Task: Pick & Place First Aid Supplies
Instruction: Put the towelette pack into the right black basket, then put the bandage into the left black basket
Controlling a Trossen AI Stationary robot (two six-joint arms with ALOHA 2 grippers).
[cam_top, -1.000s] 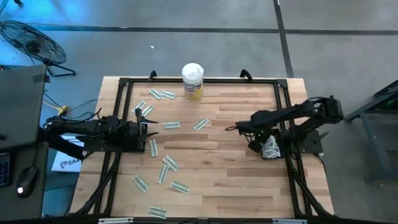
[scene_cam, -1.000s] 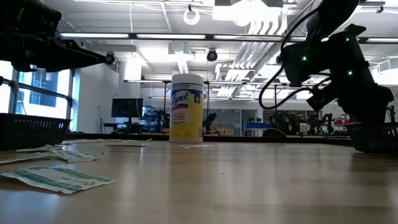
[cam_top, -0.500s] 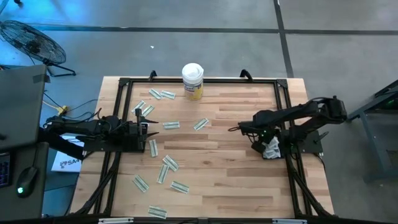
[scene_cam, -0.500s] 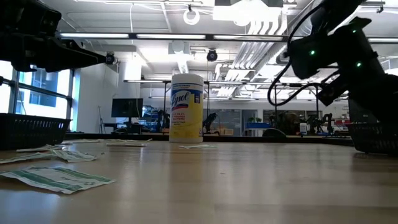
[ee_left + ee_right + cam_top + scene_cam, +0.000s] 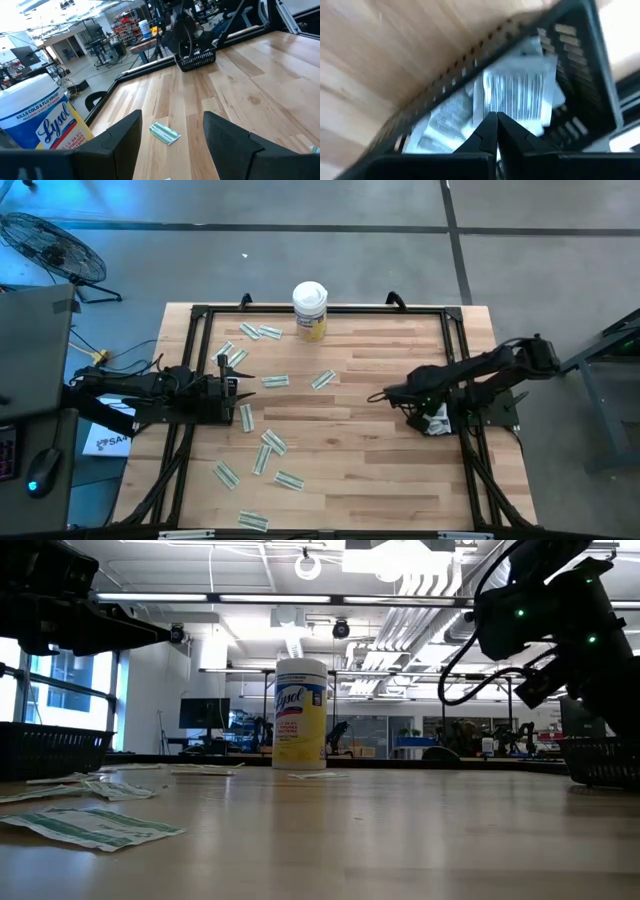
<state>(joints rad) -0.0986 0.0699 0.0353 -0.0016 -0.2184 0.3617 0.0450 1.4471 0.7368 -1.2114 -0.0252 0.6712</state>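
Several narrow pale green-white packets (image 5: 272,442) lie flat and scattered over the left half of the wooden table; one (image 5: 165,133) lies ahead of my left gripper. More packets (image 5: 517,95) lie piled in a small black basket (image 5: 437,421) at the table's right. My right gripper (image 5: 496,124) hangs over that basket's left rim, pointing steeply down, shut with nothing between its fingers. My left gripper (image 5: 170,145) waits level at the table's left side (image 5: 235,392), open and holding nothing.
A white-lidded canister with a yellow label (image 5: 310,310) stands at the table's far edge, middle. A black frame (image 5: 200,315) runs around the tabletop. The wood between the scattered packets and the basket (image 5: 600,762) is bare.
My right arm has swung a little toward the table's near edge and risen slightly above the basket. The packets and the left arm have stayed where they were.
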